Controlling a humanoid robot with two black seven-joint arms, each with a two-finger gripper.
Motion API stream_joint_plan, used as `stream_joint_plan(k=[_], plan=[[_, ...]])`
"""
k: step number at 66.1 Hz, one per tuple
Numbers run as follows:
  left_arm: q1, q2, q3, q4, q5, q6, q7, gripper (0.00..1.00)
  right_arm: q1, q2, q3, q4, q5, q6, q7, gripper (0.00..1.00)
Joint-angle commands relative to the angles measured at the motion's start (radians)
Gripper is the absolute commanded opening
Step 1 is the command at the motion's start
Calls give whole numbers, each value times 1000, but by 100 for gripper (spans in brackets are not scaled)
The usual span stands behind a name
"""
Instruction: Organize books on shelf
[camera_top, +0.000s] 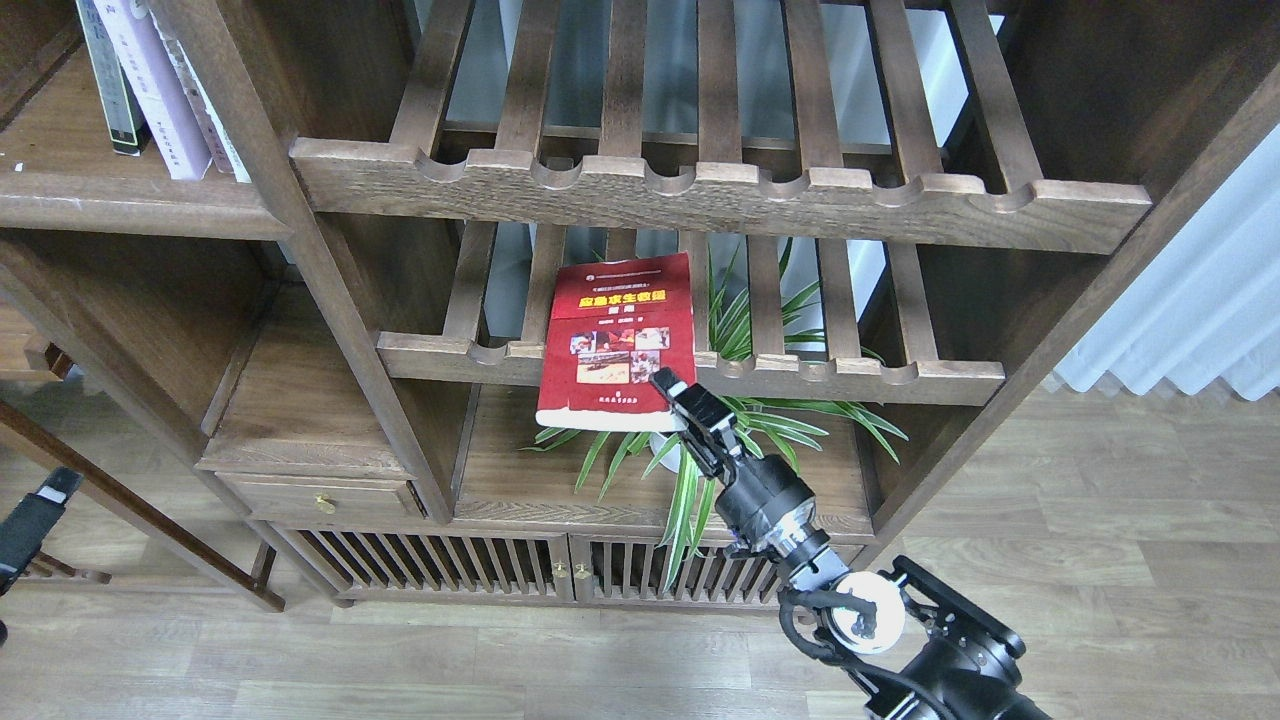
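The red book with small photos (615, 340) hangs upright in front of the lower slatted rack (800, 375). My right gripper (672, 395) is shut on its lower right corner and holds it in the air. A black-edged book (110, 85) and a white-and-lavender book (160, 90) stand leaning on the flat dark wood shelf (130, 205) at the upper left, with other pale books beside them. A dark part of my left arm (35, 520) shows at the lower left edge; its fingers cannot be told apart.
A spider plant (740, 440) in a white pot stands on the board below the red book, right by my gripper. An upper slatted rack (720, 185) is above. A drawer (320, 495) and slatted cabinet doors (500, 570) are below. Curtain at right.
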Motion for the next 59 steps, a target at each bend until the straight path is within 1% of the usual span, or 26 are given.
stream_joint_plan(k=[1, 7, 8, 11, 14, 28, 38, 44, 49, 56, 57, 59], plan=[[11, 14, 82, 0, -79, 0, 4, 99, -65, 0, -19, 49, -4, -1, -34, 5], [9, 15, 162, 0, -165, 0, 8, 99, -113, 0, -22, 80, -13, -1, -48, 5], [9, 15, 226, -1, -215, 0, 10, 99, -143, 0, -24, 94, -31, -1, -54, 5], [9, 17, 277, -1, -240, 0, 10, 99, -166, 0, -25, 104, -45, -1, -57, 5], [9, 18, 309, -1, -255, 0, 8, 99, -182, 0, -27, 111, -53, -1, -60, 5], [-3, 22, 492, -14, -357, 0, 2, 99, -248, 0, -31, 129, -88, -1, -103, 5], [-40, 22, 614, -15, -438, 0, -1, 99, -278, 0, -53, 129, -89, -1, -129, 5], [-51, 22, 662, -17, -453, 0, -2, 99, -286, 0, -64, 129, -89, -1, -138, 5], [-63, 14, 700, -20, -455, 0, -5, 99, -292, 0, -74, 129, -89, -1, -157, 5], [-72, 0, 719, -23, -456, 0, -7, 99, -297, 0, -91, 129, -89, -1, -180, 5], [-78, -12, 729, -24, -456, 0, -7, 99, -298, 0, -100, 129, -88, -1, -189, 5], [-81, -23, 740, -23, -456, 0, -7, 99, -300, 0, -105, 129, -88, -1, -191, 5]])
